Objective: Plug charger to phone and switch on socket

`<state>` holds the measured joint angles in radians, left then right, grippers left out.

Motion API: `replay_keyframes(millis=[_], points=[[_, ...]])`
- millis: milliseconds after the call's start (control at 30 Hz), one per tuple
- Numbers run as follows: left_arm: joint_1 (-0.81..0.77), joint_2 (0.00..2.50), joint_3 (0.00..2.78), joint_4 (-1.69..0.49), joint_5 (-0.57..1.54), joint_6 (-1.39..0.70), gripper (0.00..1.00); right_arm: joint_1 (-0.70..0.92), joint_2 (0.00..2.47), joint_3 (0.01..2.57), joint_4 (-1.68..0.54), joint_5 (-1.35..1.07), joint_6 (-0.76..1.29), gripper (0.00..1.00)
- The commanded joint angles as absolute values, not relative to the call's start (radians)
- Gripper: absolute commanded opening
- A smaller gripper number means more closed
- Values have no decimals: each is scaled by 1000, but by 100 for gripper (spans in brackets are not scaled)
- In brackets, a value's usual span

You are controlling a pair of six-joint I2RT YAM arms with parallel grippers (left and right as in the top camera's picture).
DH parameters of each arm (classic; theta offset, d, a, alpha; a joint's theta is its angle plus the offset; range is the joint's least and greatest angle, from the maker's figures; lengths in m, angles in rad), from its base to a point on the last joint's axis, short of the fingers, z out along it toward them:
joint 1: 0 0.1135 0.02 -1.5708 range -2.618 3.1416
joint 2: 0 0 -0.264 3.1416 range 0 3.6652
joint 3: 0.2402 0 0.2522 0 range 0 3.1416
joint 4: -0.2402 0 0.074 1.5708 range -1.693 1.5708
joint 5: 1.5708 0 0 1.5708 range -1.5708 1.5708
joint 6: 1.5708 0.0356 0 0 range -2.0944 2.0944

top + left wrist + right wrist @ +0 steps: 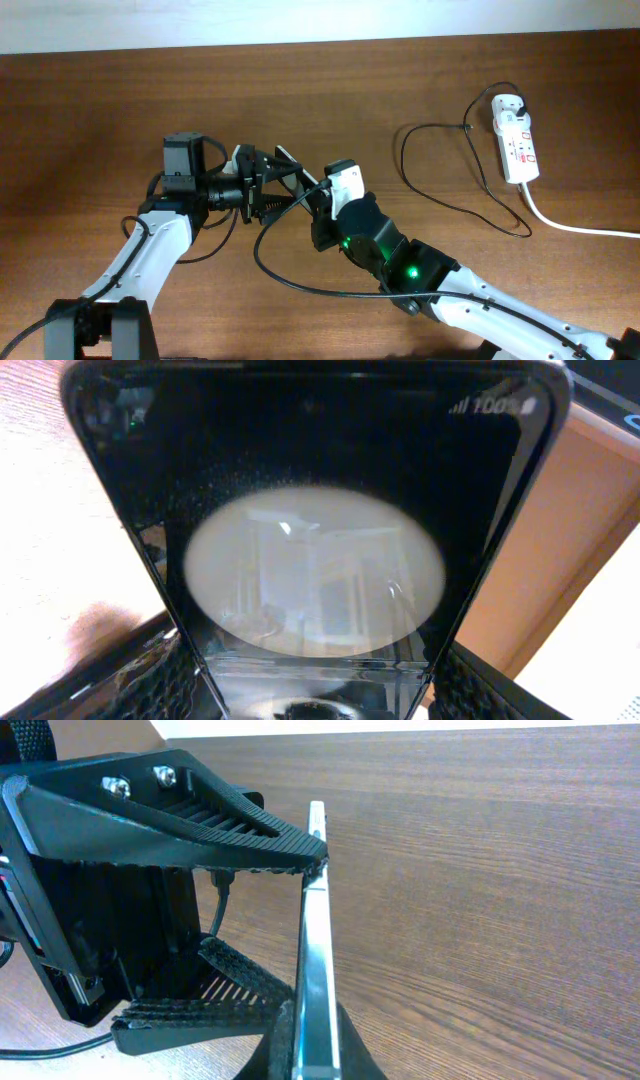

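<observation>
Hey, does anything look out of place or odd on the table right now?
Only the phone: instead of lying flat on the table, it is held up on edge, clamped in the left tool. The socket lies flat at the far right.

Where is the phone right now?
The phone is clamped in the left gripper, near the middle of the overhead view; the socket lies far off at the right end of the table.
</observation>
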<state>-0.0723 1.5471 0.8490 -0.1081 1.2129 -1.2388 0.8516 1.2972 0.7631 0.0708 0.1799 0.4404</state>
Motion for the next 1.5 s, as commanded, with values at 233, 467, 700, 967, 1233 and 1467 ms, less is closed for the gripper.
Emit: replay_keyframes(millis=[233, 467, 700, 967, 1233, 1467], points=[[-28, 1504, 864, 274, 1298, -1206, 99, 775, 1218, 779, -23, 112, 579, 4], [80, 1196, 863, 32, 1368, -833, 99, 591, 1172, 778, -56, -192, 795, 4], [139, 894, 863, -883, 567, -378, 99, 436, 1000, 749, -220, -278, 880, 4], [138, 1241, 863, -721, 970, -895, 99, 439, 1040, 616, 68, -301, 1320, 4], [-25, 1388, 863, -248, 959, -1236, 88, 553, 1192, 616, 139, -310, 1594, 4], [-92, 1388, 863, -239, 883, -1303, 79, 558, 1192, 616, 229, -364, 1734, 4]])
